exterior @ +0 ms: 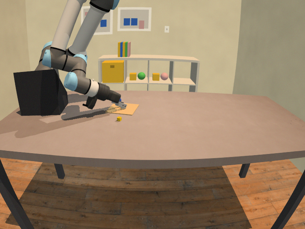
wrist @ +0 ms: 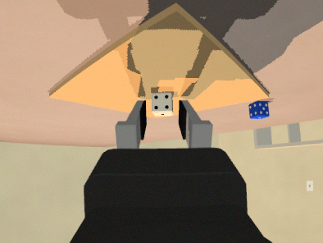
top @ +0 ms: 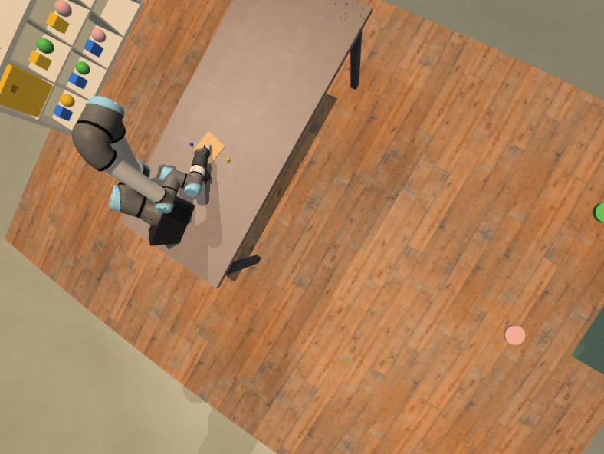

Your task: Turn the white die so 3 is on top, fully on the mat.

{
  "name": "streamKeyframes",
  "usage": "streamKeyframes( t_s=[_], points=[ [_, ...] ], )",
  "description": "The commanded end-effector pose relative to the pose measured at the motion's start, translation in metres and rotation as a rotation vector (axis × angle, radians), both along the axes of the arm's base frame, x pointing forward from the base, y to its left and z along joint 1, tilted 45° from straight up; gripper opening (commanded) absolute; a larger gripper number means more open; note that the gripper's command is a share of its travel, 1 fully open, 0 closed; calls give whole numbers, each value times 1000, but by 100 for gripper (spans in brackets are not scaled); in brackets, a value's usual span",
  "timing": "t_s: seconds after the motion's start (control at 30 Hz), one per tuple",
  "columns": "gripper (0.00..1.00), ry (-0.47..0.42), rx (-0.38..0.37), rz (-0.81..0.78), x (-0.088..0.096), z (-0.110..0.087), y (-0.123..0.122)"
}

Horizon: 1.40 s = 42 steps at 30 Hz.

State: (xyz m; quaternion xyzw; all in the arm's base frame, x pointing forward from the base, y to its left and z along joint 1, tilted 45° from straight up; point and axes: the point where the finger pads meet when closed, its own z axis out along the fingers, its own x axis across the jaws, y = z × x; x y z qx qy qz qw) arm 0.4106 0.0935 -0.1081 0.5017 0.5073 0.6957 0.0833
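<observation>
The white die (wrist: 162, 101) sits on the orange mat (top: 209, 136) (exterior: 132, 108) (wrist: 90, 84), near its middle. Its side towards the wrist camera shows 4. A thin bright strip of its top shows one pip; the strip is too foreshortened to read surely. My gripper (top: 208, 146) (exterior: 122, 105) (wrist: 162, 112) is open, tilted low over the mat, with one finger on each side of the die and a gap at both sides. In the top and exterior views the fingers mostly hide the white die.
A blue die (top: 191, 143) (exterior: 120, 99) (wrist: 259, 110) lies on the table (top: 254, 87) (exterior: 187, 128) just off the mat. A yellow die (top: 228, 159) (exterior: 119, 118) lies off the mat's other side. The black base block (top: 170, 222) (exterior: 36, 93) stands behind the arm.
</observation>
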Motion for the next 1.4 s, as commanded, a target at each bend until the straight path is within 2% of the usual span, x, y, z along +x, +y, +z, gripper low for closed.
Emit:
streamKeyframes(
  t_s=[0.0, 0.73, 1.1, 1.37],
  points=[
    [64, -1, -1, -1, 0, 0, 0],
    [64, 0, -1, -1, -1, 0, -2],
    [64, -1, -1, -1, -14, 0, -11],
    [64, -1, -1, -1, -29, 1, -24]
  ],
)
